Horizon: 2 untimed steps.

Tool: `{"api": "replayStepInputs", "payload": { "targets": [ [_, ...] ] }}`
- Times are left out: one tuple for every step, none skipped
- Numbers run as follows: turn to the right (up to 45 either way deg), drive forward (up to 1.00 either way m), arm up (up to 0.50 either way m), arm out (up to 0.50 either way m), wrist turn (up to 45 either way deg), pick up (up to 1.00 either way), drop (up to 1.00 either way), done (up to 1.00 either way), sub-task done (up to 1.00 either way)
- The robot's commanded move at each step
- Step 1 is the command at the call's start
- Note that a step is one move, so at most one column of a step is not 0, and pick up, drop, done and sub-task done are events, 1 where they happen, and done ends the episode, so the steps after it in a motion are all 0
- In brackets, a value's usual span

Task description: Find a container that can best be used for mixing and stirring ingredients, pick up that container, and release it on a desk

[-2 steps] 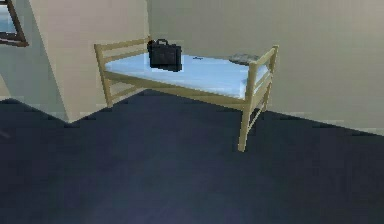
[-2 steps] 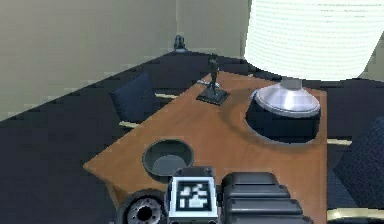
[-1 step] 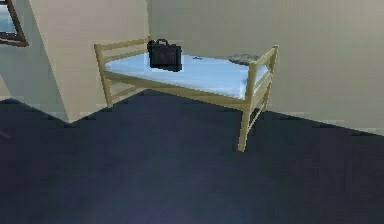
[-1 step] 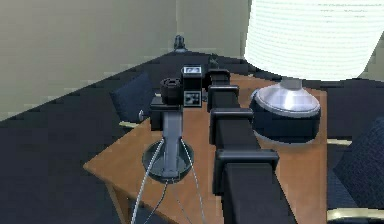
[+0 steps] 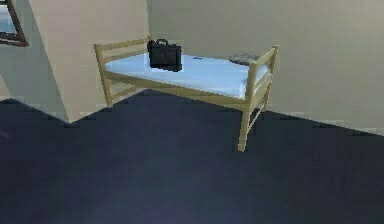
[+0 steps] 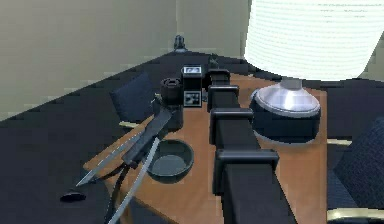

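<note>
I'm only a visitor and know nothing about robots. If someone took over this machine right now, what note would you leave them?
Gripper: out over the wooden desk, near a dark bowl. I cannot tell whether it holds anything.
Bowl: appears to sit on the desk, left of the arm, with a lamp on the arm's other side.
Done: by the look of it, the bowl is found and is at the desk.
Left: confirm the bowl is let go, then draw the arm back.
Ahead: a bed with a dark bag on it.
</note>
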Motion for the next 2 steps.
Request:
{"api": "replayStepInputs", "payload": {
  "targets": [
    [0.0, 0.0, 0.0, 0.0, 45.0, 0.0, 0.0, 0.0, 0.0],
    [0.0, 0.0, 0.0, 0.0, 45.0, 0.0, 0.0, 0.0, 0.0]
  ]
}}
